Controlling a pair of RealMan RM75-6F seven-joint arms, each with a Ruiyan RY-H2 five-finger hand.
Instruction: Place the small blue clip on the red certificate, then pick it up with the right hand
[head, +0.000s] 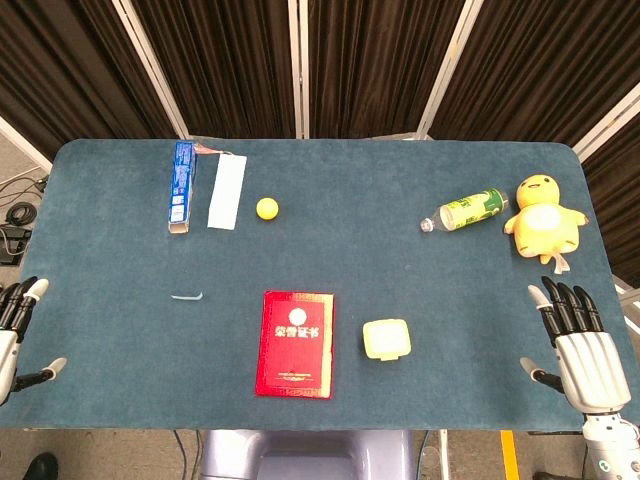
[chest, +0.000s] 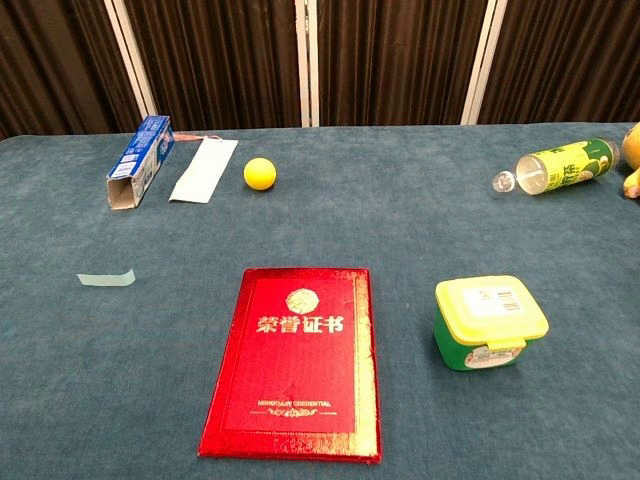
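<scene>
Red certificate (chest: 294, 364); blue clip (chest: 107, 278) beyond left robot hand.

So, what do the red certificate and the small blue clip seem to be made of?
Red certificate: probably leatherette or coated card, glossy, since light reflects along its edges and the lettering is gold-stamped. Small blue clip: pale, flat and matte, perhaps thin plastic; too small to be sure.

Red certificate (chest: 292, 364), lying to the left of the right robot hand (head: 585, 350): gold characters 荣誉证书 beneath a round gold emblem, with a smaller line near the lower edge reading "HONORARY CREDENTIAL" (faint). Yellow-lidded green box (chest: 490, 322), between the certificate and that robot hand: a white barcode label, digits illegible. Print on the blue carton (chest: 138, 161) and green bottle (chest: 560, 167) cannot be read.
</scene>
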